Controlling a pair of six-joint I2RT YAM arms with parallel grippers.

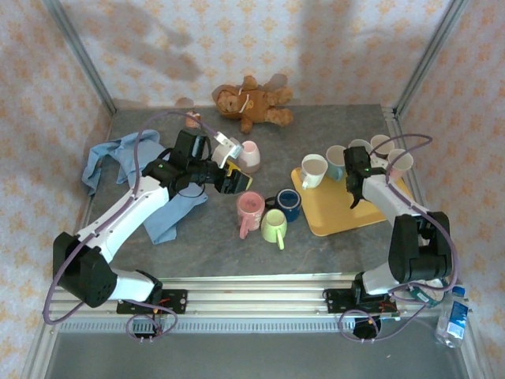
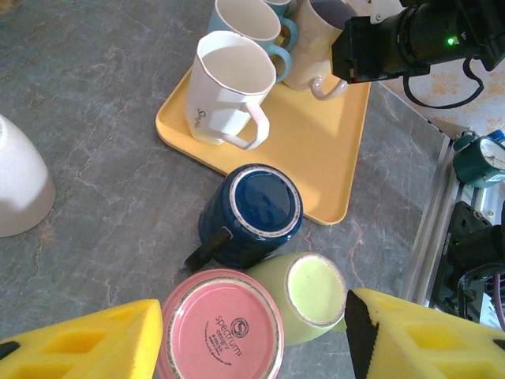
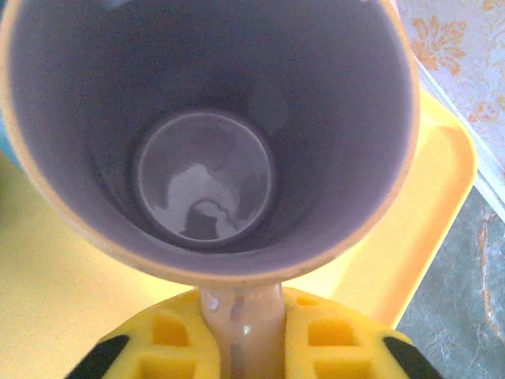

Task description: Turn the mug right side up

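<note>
Left wrist camera is looking down on the left gripper [image 2: 252, 339], whose yellow jaws are standing wide apart on either side of the pink mug [image 2: 221, 328]. That mug is sitting bottom up near the middle of the worktop [image 2: 95, 118], right beside the green mug [image 2: 312, 296] and the blue mug [image 2: 256, 209], both also bottom up, just off the left edge of the yellow tray [image 2: 308, 150]. Over on the tray, the right gripper [image 3: 241, 324] is pinching the handle of an upright purple-lined mug [image 3: 205, 118] between its pads, close to the tray's rim.
</note>
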